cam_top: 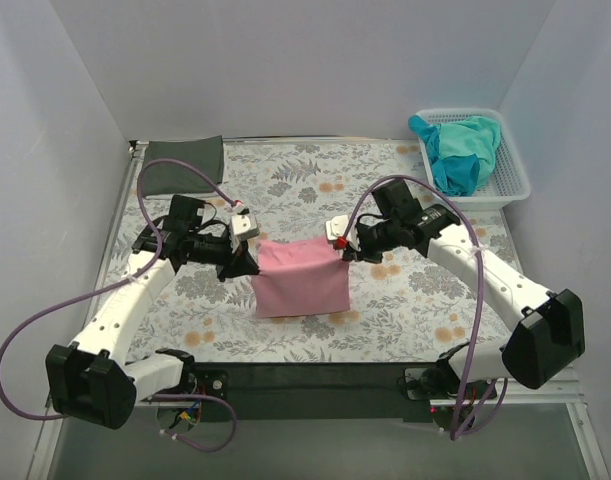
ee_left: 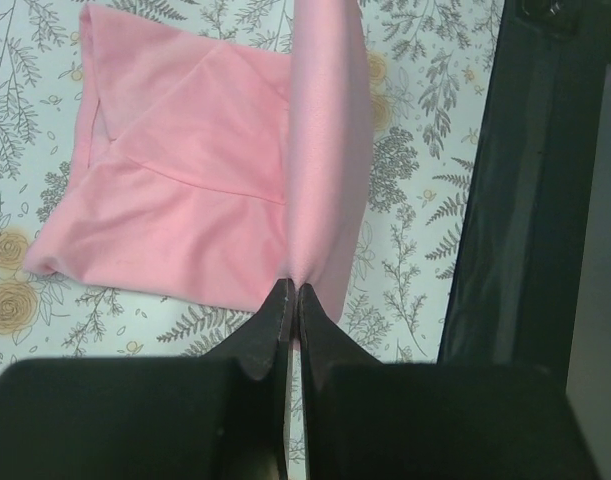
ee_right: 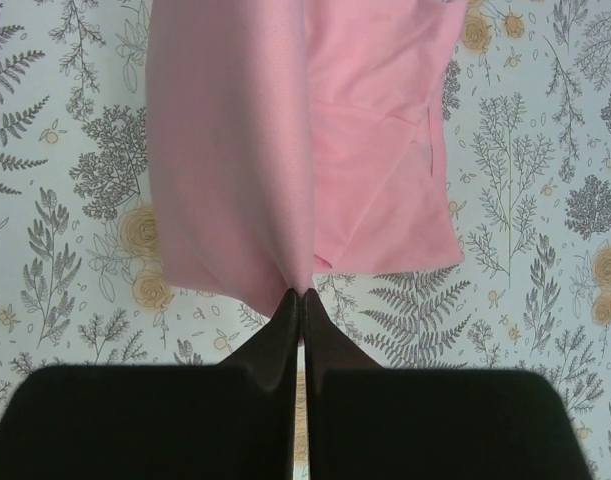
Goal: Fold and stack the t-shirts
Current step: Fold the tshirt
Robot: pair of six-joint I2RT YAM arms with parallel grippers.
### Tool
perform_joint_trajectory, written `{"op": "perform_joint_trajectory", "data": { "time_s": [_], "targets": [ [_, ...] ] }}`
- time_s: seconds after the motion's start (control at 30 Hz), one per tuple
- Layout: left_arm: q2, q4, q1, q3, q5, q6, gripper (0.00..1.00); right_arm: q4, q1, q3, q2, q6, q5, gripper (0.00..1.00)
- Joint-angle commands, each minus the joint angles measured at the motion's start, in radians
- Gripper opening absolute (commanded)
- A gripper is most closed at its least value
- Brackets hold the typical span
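Observation:
The light pink t-shirt (cam_top: 300,280) lies partly folded at the middle of the table. My left gripper (cam_top: 247,262) is shut on its left upper corner and my right gripper (cam_top: 340,248) is shut on its right upper corner, both lifting that edge off the cloth. In the left wrist view the pink shirt (ee_left: 195,180) rises as a taut flap from the pinched tips (ee_left: 293,290). The right wrist view shows the same shirt (ee_right: 285,150) pinched at the tips (ee_right: 303,295). The dark charcoal t-shirt (cam_top: 183,153) lies folded at the far left corner. The teal t-shirt (cam_top: 460,150) is crumpled in the basket.
A white mesh basket (cam_top: 515,185) stands at the far right corner. The floral tablecloth (cam_top: 315,180) covers the table. A black strip (cam_top: 315,380) runs along the near edge between the arm bases. White walls close in the left, back and right.

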Motion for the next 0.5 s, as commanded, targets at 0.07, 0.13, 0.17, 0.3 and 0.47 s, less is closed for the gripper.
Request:
{"op": "perform_joint_trajectory", "data": {
  "time_s": [0.07, 0.13, 0.17, 0.3, 0.47],
  "targets": [
    [0.094, 0.05, 0.042, 0.072, 0.056, -0.001, 0.0, -0.01, -0.031, 0.099, 0.099, -0.04, -0.056, 0.01],
    [0.15, 0.076, 0.057, 0.081, 0.056, -0.019, 0.0, -0.007, -0.047, 0.119, 0.134, -0.042, -0.068, 0.01],
    [0.174, 0.083, 0.06, 0.092, 0.056, -0.025, 0.0, -0.005, -0.051, 0.135, 0.171, -0.045, -0.07, 0.01],
    [0.269, 0.123, 0.071, 0.106, 0.04, -0.047, 0.0, -0.005, -0.077, 0.187, 0.274, -0.05, -0.08, 0.01],
    [0.374, 0.197, 0.072, 0.095, -0.013, -0.105, 0.0, -0.007, -0.091, 0.234, 0.386, -0.048, -0.08, 0.01]
  ]
}}
